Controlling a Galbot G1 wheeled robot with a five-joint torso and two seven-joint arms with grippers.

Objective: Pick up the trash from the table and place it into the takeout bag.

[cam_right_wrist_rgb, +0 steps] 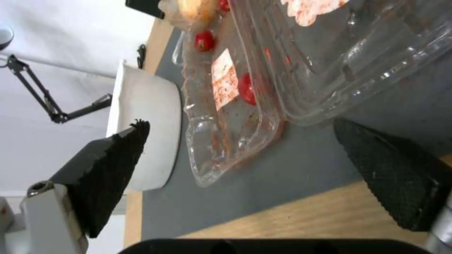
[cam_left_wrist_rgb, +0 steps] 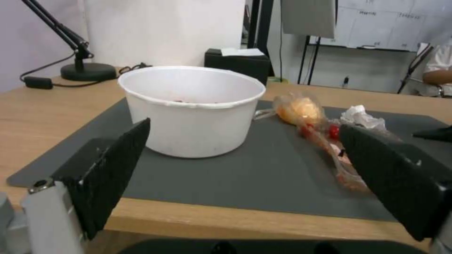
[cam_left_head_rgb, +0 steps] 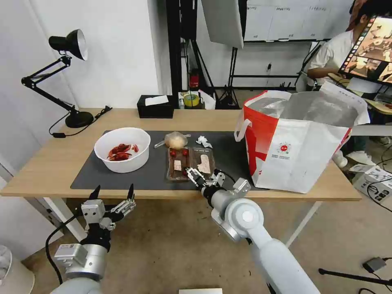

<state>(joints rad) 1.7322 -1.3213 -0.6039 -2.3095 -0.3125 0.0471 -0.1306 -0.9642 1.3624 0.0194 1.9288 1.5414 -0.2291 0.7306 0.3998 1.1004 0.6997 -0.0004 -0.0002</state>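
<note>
Right gripper (cam_left_head_rgb: 206, 176) gaping open, nosing at clamshell tray (cam_left_head_rgb: 190, 162) near short edge; tray running lengthwise away. Left gripper (cam_left_head_rgb: 113, 192) open, hanging farther off.

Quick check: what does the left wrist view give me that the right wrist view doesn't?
Left wrist alone: the open left gripper short of the table's near edge, facing the bowl's whole side; the crumpled tissue; the black tissue box.

Right wrist alone: the open right gripper at the near end of the clamshell tray, its clear walls, stained label and red bits seen close up.

Both: the bowl, the bag with the yellowish lump, the tray, the dark mat, the desk lamp.
</note>
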